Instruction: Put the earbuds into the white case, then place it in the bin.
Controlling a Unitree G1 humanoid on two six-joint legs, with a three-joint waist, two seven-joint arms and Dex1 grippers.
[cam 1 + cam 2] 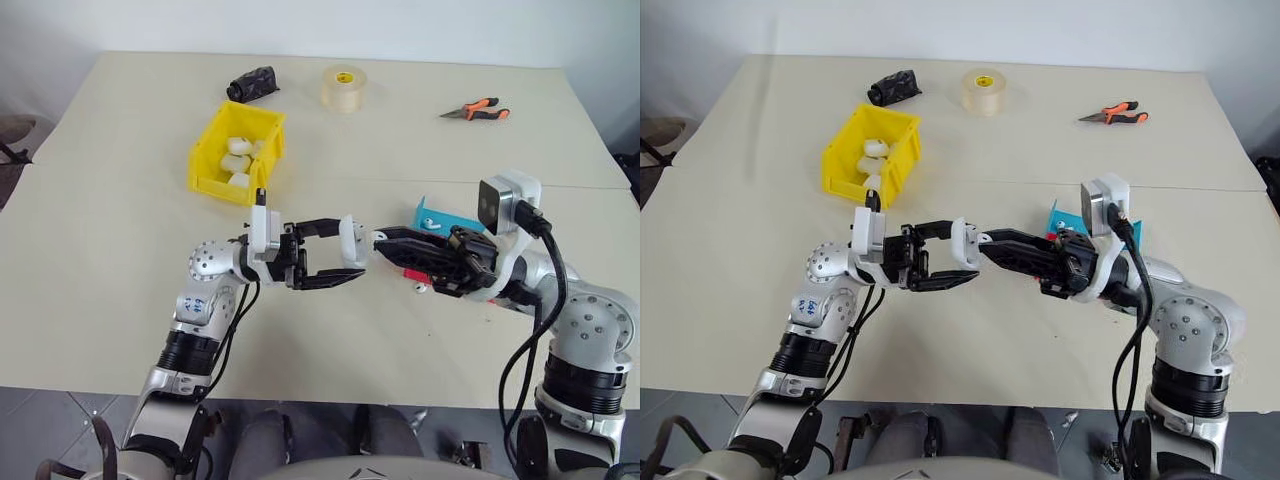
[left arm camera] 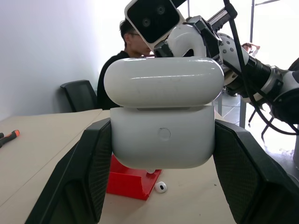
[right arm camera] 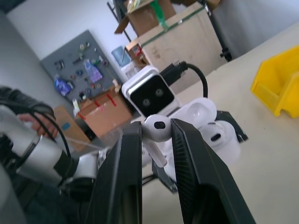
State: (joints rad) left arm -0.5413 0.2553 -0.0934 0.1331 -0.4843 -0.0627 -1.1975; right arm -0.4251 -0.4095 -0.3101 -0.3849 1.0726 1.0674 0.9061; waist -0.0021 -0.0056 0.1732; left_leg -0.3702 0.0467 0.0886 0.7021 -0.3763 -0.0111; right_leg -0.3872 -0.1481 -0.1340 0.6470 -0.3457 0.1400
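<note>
Glossy white plastic sits at the centre of the exchange: the left pincer [image 1: 345, 262] is clamped on the white case [image 2: 163, 140], one black finger on each narrow side, holding it above the tabletop [image 1: 120, 290] with the lid swung up so the wells face the other arm. The grip leaves the open top clear, which looks like the point of it, since the case has to stay still and reachable while something is fed in. One earbud [image 3: 216, 136] is already seated in a well (seen from the right wrist view). The right pincer [image 3: 156, 135], narrowed to a slim gap, pinches a second earbud [image 3: 156, 130] by its head with the stem hanging free, right at the case's opening. That hold probably lets the stem go into the empty well first; the step in hand appears to be seating this bud.

Just behind the meeting arms, on the robot's right, lie a blue tray [image 1: 445, 218] with a loose earbud [image 1: 430, 224] in it and a red tray [image 2: 131, 179] with a further bud [image 2: 160, 187] on the tabletop beside it, apparently the supply for later rounds.

Further back on the left stands the yellow bin [image 1: 210, 165], lowered lip toward the robot, already holding several closed white cases [image 1: 238, 155]. It is well apart from the case in hand. Beyond it rest a black object [image 1: 252, 83], a roll of tape [image 1: 344, 87] and orange-handled pliers [image 1: 478, 110]. A person [image 2: 122, 60] sits past the table's right edge.
</note>
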